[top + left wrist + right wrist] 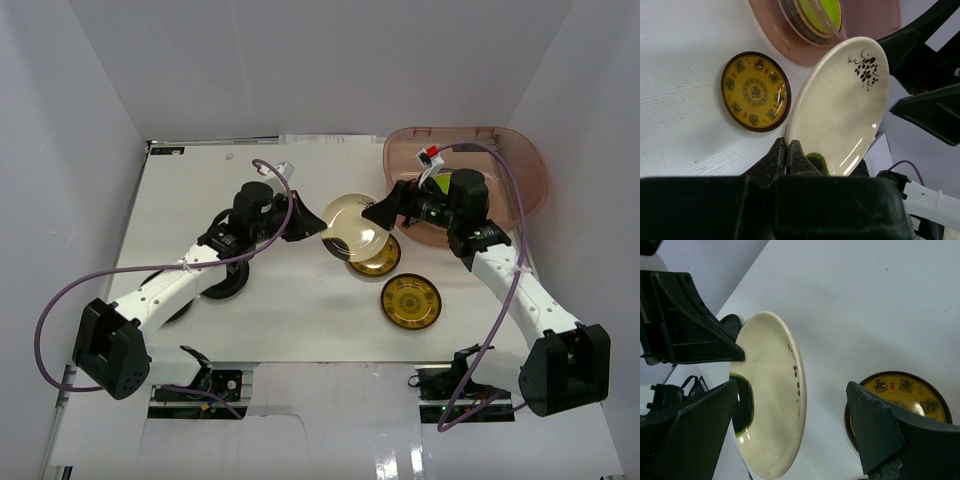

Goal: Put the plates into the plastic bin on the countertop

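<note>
My left gripper is shut on the rim of a cream plate and holds it tilted above the countertop; the pinch shows in the left wrist view on the cream plate. My right gripper is open, its jaws wide on either side of the cream plate without touching it. The pinkish plastic bin stands at the back right. It holds a lime green plate on a woven tan one.
Two gold-brown patterned plates lie on the counter: one in the open, one partly under the cream plate. Dark round dishes lie partly hidden under my left arm. White walls close in the counter on three sides.
</note>
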Motion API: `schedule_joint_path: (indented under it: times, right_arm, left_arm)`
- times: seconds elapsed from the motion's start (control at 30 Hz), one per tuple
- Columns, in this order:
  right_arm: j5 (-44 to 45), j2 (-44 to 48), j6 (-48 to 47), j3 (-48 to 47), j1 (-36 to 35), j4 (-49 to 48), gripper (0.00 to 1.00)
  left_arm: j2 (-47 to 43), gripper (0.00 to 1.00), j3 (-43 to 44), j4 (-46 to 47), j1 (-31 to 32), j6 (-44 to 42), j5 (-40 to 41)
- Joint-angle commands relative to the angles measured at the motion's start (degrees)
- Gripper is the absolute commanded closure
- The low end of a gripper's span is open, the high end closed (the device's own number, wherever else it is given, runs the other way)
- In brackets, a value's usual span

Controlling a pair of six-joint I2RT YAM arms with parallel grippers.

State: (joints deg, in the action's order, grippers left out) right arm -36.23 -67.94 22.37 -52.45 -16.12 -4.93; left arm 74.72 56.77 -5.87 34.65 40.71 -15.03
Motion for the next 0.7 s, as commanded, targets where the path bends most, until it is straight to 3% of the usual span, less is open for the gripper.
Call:
schedule_joint_path:
  times: [0.0,0.03,0.07,0.13,0.17,0.2,0.27,0.3,0.33,0.47,0.67]
  right_arm:
    - [1.9,-0.7,-2.1,0.9,-0.4,1.1,0.06]
    - [1.6,-0.9,-2.0,1.1,-0.4,0.7,0.12]
    - [1.4,-1.1,-1.5,1.4,-0.4,0.2,0.33]
    - [2.6,-0.9,-0.7,1.9,-0.4,-1.1,0.61]
    - [3.4,-0.5,0.1,2.1,-0.4,-1.6,0.82]
    - [4.5,-0.4,0.4,1.9,-0.4,-1.7,0.87]
    - [8.8,-0.1,0.8,0.9,-0.4,-1.8,0.92]
    - [11.9,-0.1,0.8,0.2,-0.1,-1.7,0.92]
    - [13.1,-0.3,0.8,-0.6,0.5,-1.6,0.92]
    - [15.2,-2.3,3.2,-6.4,6.8,-2.0,0.92]
    - [24.1,-7.5,5.8,-7.9,23.2,-2.0,0.92]
  left_arm:
    - [-1.0,1.0,2.7,3.1,0.9,-0.5,-0.4]
    - [-0.9,1.0,2.6,3.2,1.0,-0.6,0.0]
    - [-0.8,1.0,2.6,3.2,1.2,-0.7,0.2]
    - [-0.1,1.0,2.4,3.4,1.2,-1.1,0.4]
    - [0.3,0.92,2.5,3.3,1.3,-1.2,0.7]
    - [0.7,0.81,2.5,3.3,1.2,-1.5,1.0]
    - [2.7,0.56,2.4,3.1,1.3,-2.5,3.6]
    - [3.5,0.34,2.1,2.7,1.2,-2.4,5.5]
    - [4.5,0.27,2.1,2.4,1.3,-2.2,7.5]
    - [14.0,0.22,4.0,1.6,1.2,0.2,9.1]
    - [25.5,0.21,8.1,2.9,1.5,1.0,4.6]
